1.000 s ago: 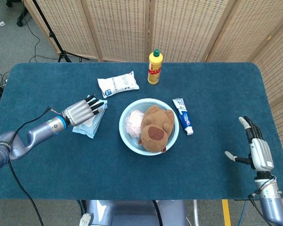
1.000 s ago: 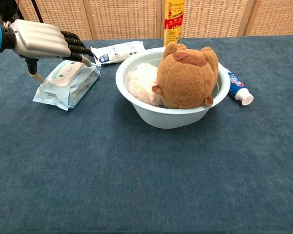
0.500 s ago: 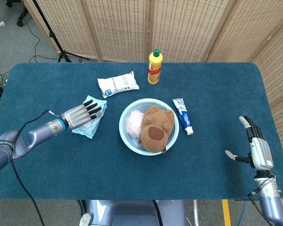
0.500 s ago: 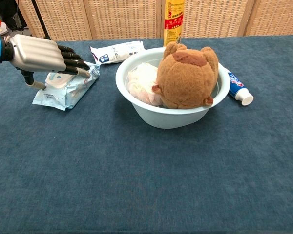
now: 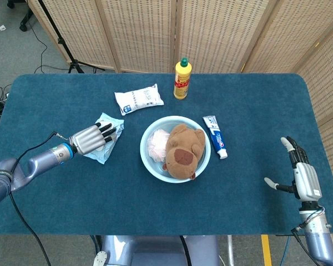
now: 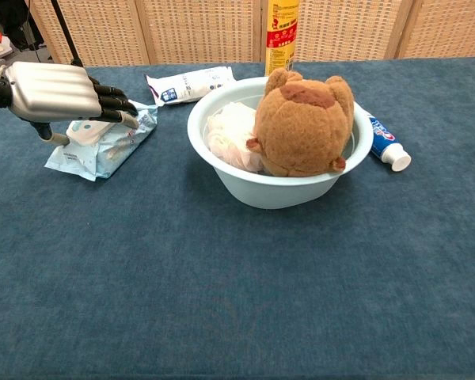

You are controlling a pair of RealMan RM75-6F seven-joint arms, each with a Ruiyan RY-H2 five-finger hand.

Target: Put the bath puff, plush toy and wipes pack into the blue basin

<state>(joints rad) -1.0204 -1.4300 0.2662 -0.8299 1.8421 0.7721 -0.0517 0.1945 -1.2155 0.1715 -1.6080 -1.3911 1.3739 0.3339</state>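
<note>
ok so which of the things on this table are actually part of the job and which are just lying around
Part of the job:
basin
toy, in the basin
puff, in the basin
wipes, on the table, under the left hand

Just lying about:
toothpaste
yellow bottle
white packet

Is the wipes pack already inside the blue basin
No, the wipes pack lies on the table to the left of the blue basin, under the left hand.
</note>
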